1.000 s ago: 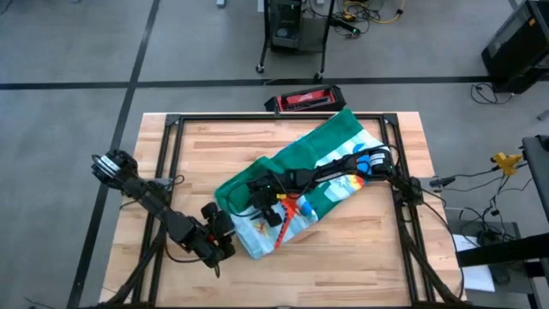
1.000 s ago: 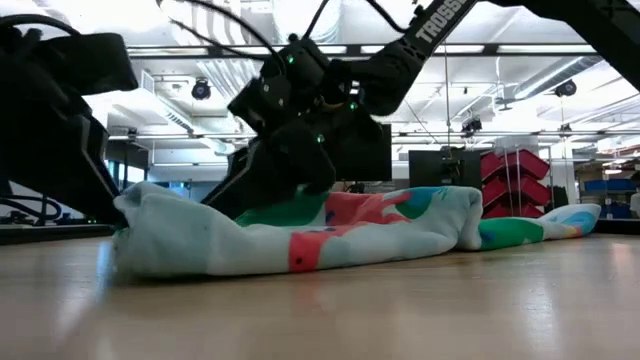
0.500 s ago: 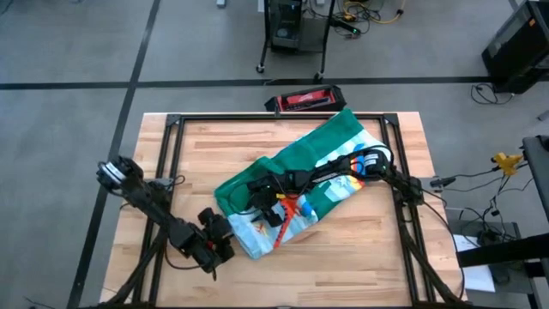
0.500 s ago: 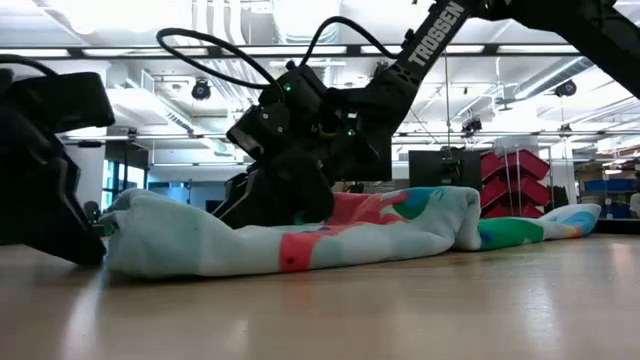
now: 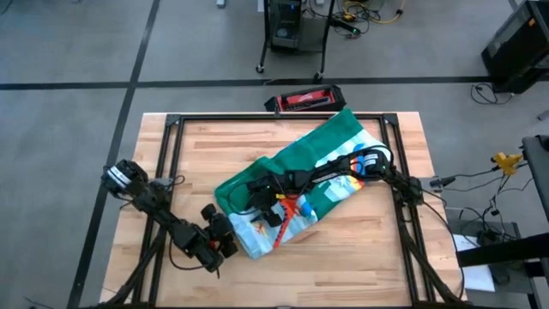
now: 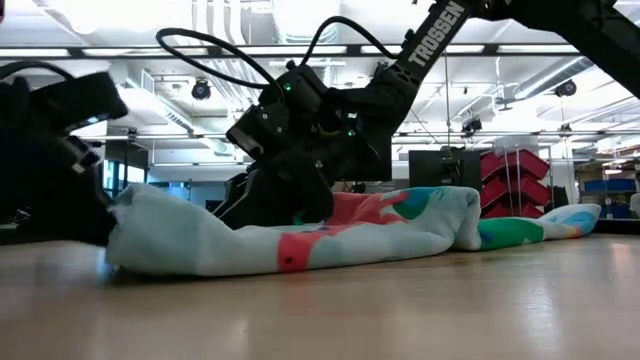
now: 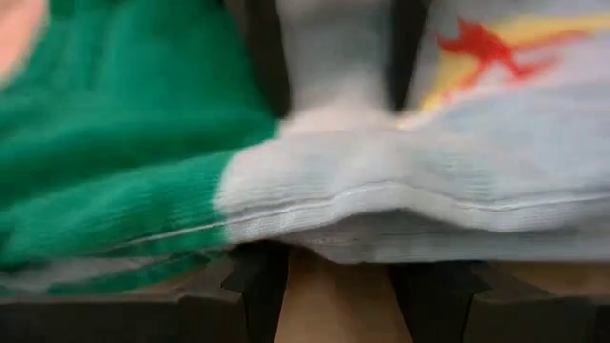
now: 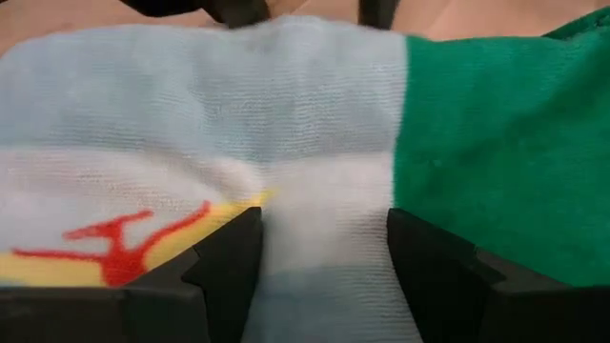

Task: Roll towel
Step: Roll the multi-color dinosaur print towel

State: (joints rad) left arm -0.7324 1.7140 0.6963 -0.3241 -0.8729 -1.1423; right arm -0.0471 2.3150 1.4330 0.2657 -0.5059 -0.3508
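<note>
Fingers on both my grippers, left [image 5: 225, 243] and right [image 5: 268, 206], are still part open at the towel [image 5: 322, 167], bunched mid-surface toward the near edge, so rolling's barely begun, most still unrolled.

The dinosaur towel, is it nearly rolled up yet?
Not nearly. The towel is folded into a long strip across the table. The left gripper and right gripper are both at its near end, fingers around the cloth, starting the roll. Most of the strip lies flat.
</note>
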